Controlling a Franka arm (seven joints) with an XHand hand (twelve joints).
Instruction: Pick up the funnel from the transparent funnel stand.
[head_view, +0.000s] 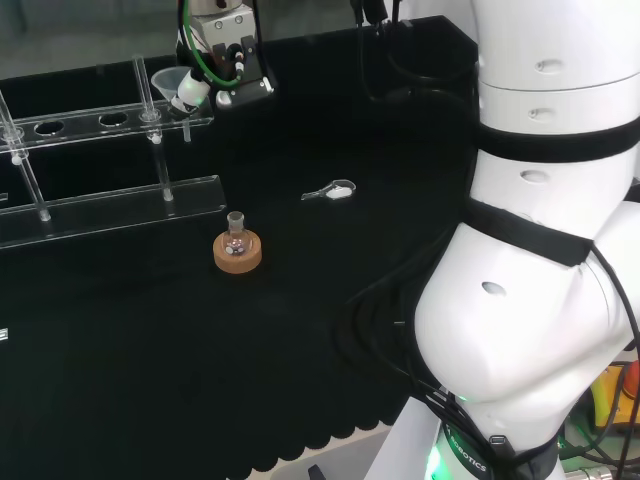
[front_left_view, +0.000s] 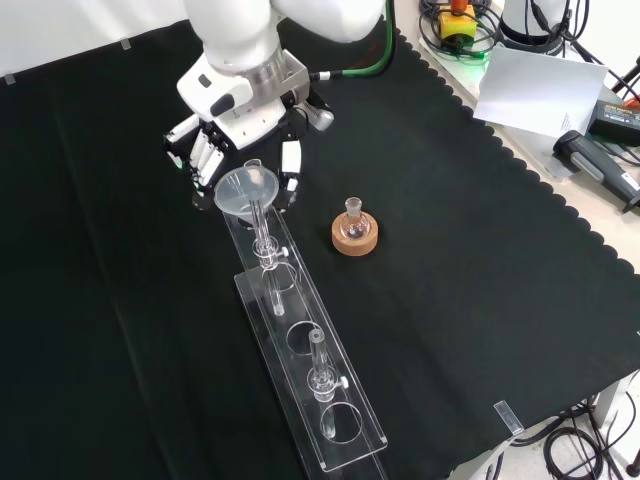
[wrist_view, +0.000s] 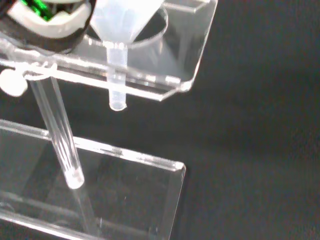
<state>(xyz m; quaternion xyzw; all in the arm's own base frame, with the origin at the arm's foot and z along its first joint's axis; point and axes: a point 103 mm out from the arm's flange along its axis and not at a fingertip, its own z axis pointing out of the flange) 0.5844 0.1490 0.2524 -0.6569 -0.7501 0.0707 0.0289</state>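
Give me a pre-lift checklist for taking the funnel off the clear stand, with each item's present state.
1. Funnel seated in the end hole of the funnel stand, stem through the shelf: no, already partly lifted, only the stem still in the hole.
2. Hand right at the funnel, its fingers on both sides of the cone: ok.
3. Fingers closed on the funnel: cannot tell.
4. Stem hangs free below the upper shelf, nothing blocking a straight lift: ok.
5. Flask on cork ring stands apart from the stand: ok.
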